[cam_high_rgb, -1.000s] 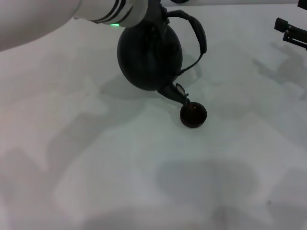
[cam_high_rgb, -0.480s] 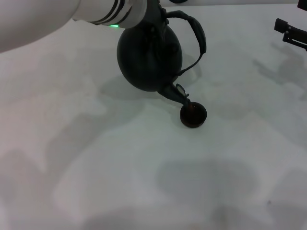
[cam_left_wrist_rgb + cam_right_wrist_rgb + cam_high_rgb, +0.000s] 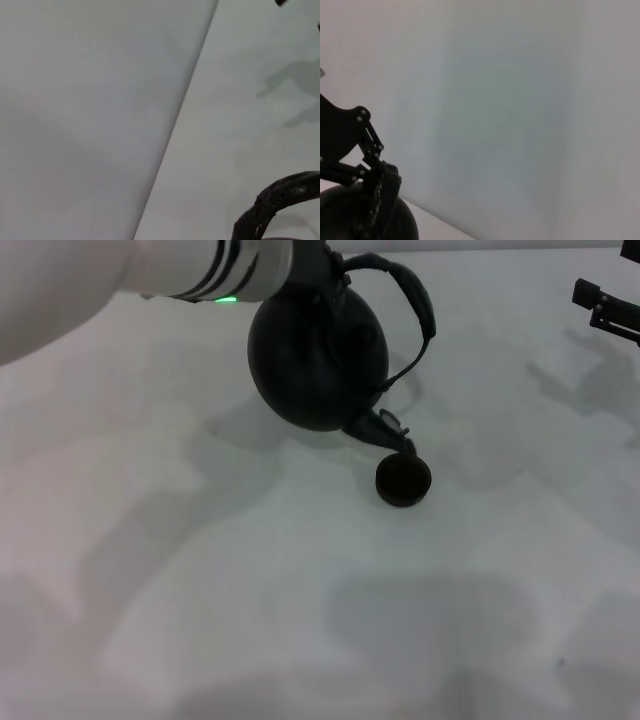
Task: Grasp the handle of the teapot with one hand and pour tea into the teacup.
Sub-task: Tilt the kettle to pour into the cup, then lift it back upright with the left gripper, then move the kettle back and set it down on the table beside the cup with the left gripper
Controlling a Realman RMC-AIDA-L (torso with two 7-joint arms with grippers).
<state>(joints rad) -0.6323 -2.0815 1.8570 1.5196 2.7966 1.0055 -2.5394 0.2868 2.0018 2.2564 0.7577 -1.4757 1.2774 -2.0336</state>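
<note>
Black teapot (image 3: 318, 358) tilted above the white surface (image 3: 200, 590), left pincer (image 3: 318, 265) clamped on its handle (image 3: 412, 302), spout just above the teacup (image 3: 403, 480) at 5 o'clock, cup contents indiscernible, right pincer (image 3: 606, 306) parked at 3 o'clock, fingers' state unclear.

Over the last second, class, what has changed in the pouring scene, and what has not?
The teapot, hanging from the left arm by its handle, has tipped back slightly; its spout has risen off the teacup. The teacup and the right gripper at the table's far edge stayed put.
</note>
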